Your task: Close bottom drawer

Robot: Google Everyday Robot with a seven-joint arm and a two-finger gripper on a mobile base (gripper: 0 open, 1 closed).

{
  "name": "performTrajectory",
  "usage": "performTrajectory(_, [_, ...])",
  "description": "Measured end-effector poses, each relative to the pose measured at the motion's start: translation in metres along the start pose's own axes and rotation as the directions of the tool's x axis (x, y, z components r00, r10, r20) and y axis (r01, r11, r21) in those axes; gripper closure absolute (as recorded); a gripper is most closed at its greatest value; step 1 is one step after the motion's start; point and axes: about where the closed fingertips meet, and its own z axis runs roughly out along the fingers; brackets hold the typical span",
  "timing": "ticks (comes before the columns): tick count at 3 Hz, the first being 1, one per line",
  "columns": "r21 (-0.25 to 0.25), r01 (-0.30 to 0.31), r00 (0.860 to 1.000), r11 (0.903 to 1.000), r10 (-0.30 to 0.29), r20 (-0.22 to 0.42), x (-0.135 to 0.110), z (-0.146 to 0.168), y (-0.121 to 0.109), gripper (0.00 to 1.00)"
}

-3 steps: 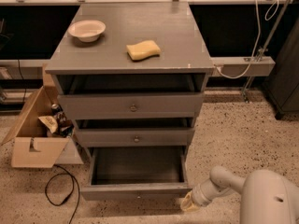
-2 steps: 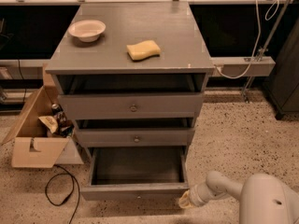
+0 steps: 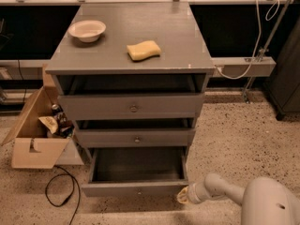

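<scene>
- While the bottom drawer (image 3: 136,190) stands pulled far out at the foot of the grey cabinet (image 3: 187,41), its slim front panel lies near the speckled floor (image 3: 243,135) and its inside is open to view.
- Gripper (image 3: 183,196): low, at the right end of that front panel, just beside or touching its corner; how wide it stands cannot be told.
- Arm (image 3: 220,189): white, reaching in from the lower right.
- Middle drawer (image 3: 136,138) and top drawer (image 3: 133,108): each slightly ajar, with a dark gap above its front.
- Cabinet top: a pale bowl (image 3: 87,30) at the back left, a yellow sponge (image 3: 143,50) near the middle, well apart.
- Left of the cabinet: an open cardboard box (image 3: 33,151) holding small items, with a black cable (image 3: 58,191) looped on the floor before it.
</scene>
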Motion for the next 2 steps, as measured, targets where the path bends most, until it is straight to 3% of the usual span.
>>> performTrajectory(1, [0.033, 0.008, 1.000, 0.9994, -0.008, -0.007, -0.0013, 0.0069, -0.0181, 1.00])
performTrajectory(2, [0.040, 0.007, 1.000, 0.9992, -0.007, -0.005, -0.0017, 0.0078, -0.0205, 1.00])
